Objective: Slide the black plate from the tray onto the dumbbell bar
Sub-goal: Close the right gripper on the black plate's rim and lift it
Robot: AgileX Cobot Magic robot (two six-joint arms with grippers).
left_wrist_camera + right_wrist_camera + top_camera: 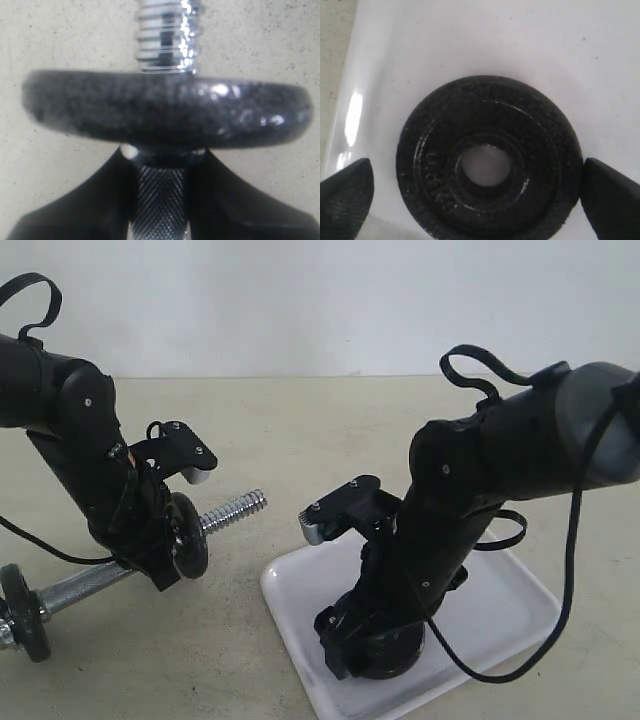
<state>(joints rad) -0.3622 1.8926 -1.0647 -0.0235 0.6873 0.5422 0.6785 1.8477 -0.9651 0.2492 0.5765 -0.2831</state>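
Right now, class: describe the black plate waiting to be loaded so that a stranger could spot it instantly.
Find the white tray at right. The black plate lies flat on it, between the right gripper's open jaws. The two other black discs stand threaded on the dumbbell bar; this one alone sits on the tray.

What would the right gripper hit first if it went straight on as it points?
Likely the tray: fingers of the right gripper stand open either side of the black plate lying flat on it. Depth is unclear.
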